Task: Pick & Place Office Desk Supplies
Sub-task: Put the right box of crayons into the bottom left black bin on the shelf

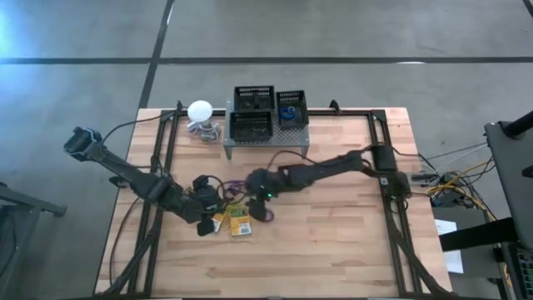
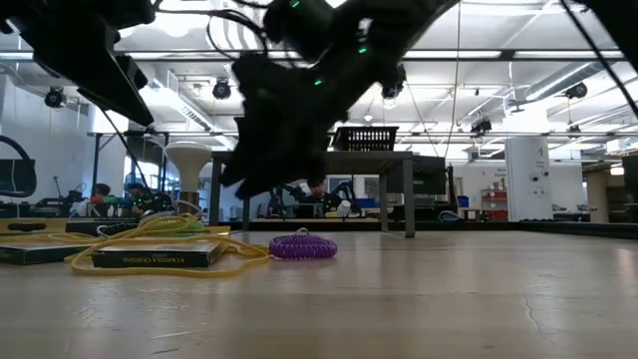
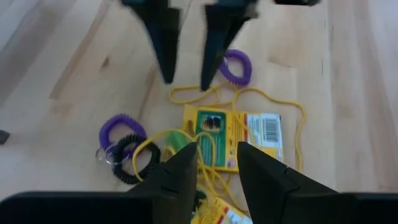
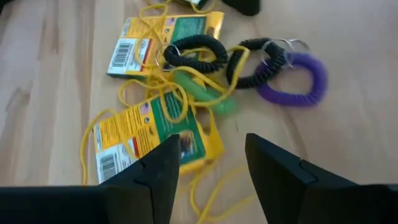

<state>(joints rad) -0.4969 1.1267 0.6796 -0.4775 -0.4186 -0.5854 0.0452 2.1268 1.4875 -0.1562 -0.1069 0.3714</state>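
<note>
R gripper [image 4: 208,165] hangs w/ fingers apart just above the nearer crayon box [image 4: 152,134], which lies flat on the table [image 1: 350,242] right under the fingertips. The box's long axis runs diagonal across the gap between the fingers, so a straight drop would likely catch it skewed; judgement: a wrist turn comes first.

L gripper [image 3: 217,168] is also open, over the same pile from the other side, but higher up. Yellow cords [image 4: 165,102] loop over both boxes and may drag along.

A bit farther: second crayon box [image 4: 165,37], black coil rings [image 4: 193,53], a long green piece [image 4: 205,93] tangled among them, and a purple ring [image 4: 298,81] at the pile's edge.

Far end of the table: black mesh trays [image 1: 254,112] on a grey stand, well apart from the pile.

Hard to see: the far box is partly under the coils; the low view shows the pile with dark arm bulk above it.
</note>
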